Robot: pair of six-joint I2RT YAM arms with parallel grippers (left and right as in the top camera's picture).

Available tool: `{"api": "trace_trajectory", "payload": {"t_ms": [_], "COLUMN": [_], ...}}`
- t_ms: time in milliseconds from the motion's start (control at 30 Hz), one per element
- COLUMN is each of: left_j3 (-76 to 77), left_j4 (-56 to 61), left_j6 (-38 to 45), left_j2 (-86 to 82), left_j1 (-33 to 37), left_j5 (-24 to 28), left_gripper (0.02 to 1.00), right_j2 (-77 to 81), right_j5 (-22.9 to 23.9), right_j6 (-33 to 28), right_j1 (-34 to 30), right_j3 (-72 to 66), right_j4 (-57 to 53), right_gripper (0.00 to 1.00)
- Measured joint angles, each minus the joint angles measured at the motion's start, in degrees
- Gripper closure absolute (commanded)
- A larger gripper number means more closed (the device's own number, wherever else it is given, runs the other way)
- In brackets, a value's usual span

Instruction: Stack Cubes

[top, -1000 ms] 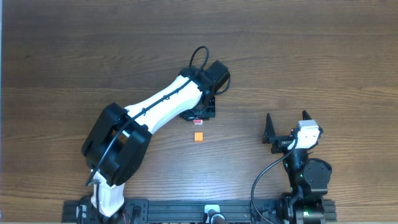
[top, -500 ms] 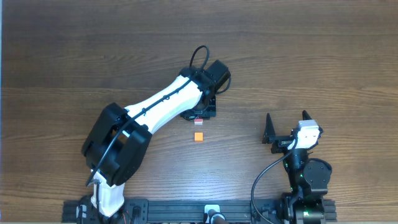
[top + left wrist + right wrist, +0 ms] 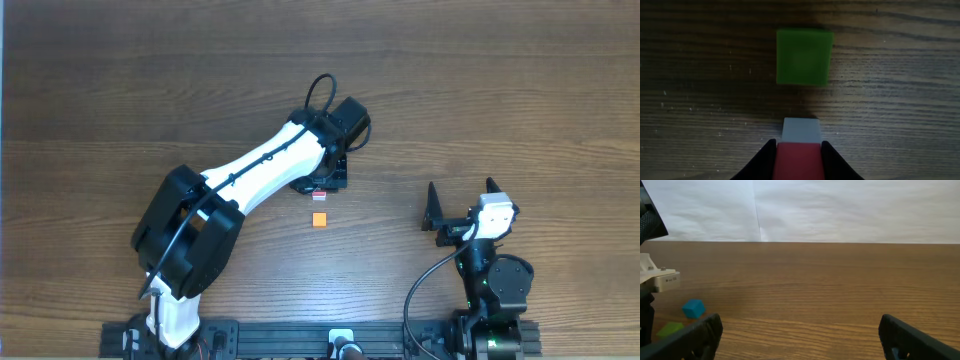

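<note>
Left gripper (image 3: 798, 145) clamped on smooth red cube (image 3: 799, 161), green cube (image 3: 804, 56) on grained table (image 3: 900, 100)

Left arm outstretched, left claw (image 3: 799, 150) pinching red cube (image 3: 799, 161), right arm folded, right claw (image 3: 461, 192) spread wide

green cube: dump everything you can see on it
The green cube is a plain, matte, solid-green block with softly rounded corners and no visible markings. It sits flat on the wooden table, one face up, its edges slightly skewed to the wood grain. Only the table touches it. It lies just ahead of the left gripper, which is shut on a red and pale-grey block; bare wood shows between them. A blue cube sits nearby, apart.
</note>
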Motion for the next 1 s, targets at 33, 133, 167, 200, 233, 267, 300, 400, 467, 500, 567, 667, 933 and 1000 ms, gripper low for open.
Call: {"api": "trace_trajectory", "payload": {"t_ms": [33,133,167,200,233,267,300,400,467,500,567,667,933,1000], "left_j3": [0.0,0.0,0.0,0.0,0.0,0.0,0.0,0.0,0.0,0.0,0.0,0.0,-0.1,-0.2], "left_j4": [0.0,0.0,0.1,0.2,0.2,0.2,0.2,0.2,0.2,0.2,0.2,-0.2,-4.6,-6.5], "left_j6": [0.0,-0.1,-0.2,-0.2,-0.2,-0.2,-0.2,-0.2,-0.2,-0.2,-0.2,-0.6,-0.6,-0.6], "left_j2": [0.0,0.0,0.0,0.0,0.0,0.0,0.0,0.0,0.0,0.0,0.0,0.0,-1.2,-2.6], "left_j1": [0.0,0.0,0.0,0.0,0.0,0.0,0.0,0.0,0.0,0.0,0.0,0.0,0.0,-0.2], "left_j5": [0.0,0.0,0.0,0.0,0.0,0.0,0.0,0.0,0.0,0.0,0.0,-0.1,-0.1,-0.1], "left_gripper": [0.691,0.634,0.627,0.621,0.617,0.612,0.606,0.584,0.544,0.522,0.430,0.380,0.327,0.321], "right_j2": [0.0,0.0,0.0,0.0,0.0,0.0,0.0,0.0,0.0,0.0,0.0,0.0,0.0,0.0], "right_j5": [0.0,0.0,0.0,0.0,0.0,0.0,0.0,0.0,0.0,0.0,0.0,0.0,0.0,0.0], "right_j6": [0.0,0.0,0.0,0.0,0.0,0.0,0.0,0.0,0.0,0.0,0.0,0.0,0.0,0.0], "right_j1": [0.0,0.0,0.0,0.0,0.0,0.0,0.0,0.0,0.0,0.0,0.0,0.0,0.0,0.0], "right_j3": [0.0,0.0,0.0,0.0,0.0,0.0,0.0,0.0,0.0,0.0,0.0,0.0,0.0,0.0], "right_j4": [0.0,0.0,0.0,0.0,0.0,0.0,0.0,0.0,0.0,0.0,0.0,0.0,0.0,0.0], "right_gripper": [0.009,0.007,0.007,0.009,0.007,0.009,0.007,0.007,0.007,0.009,0.007,0.009,0.007,0.009]}}
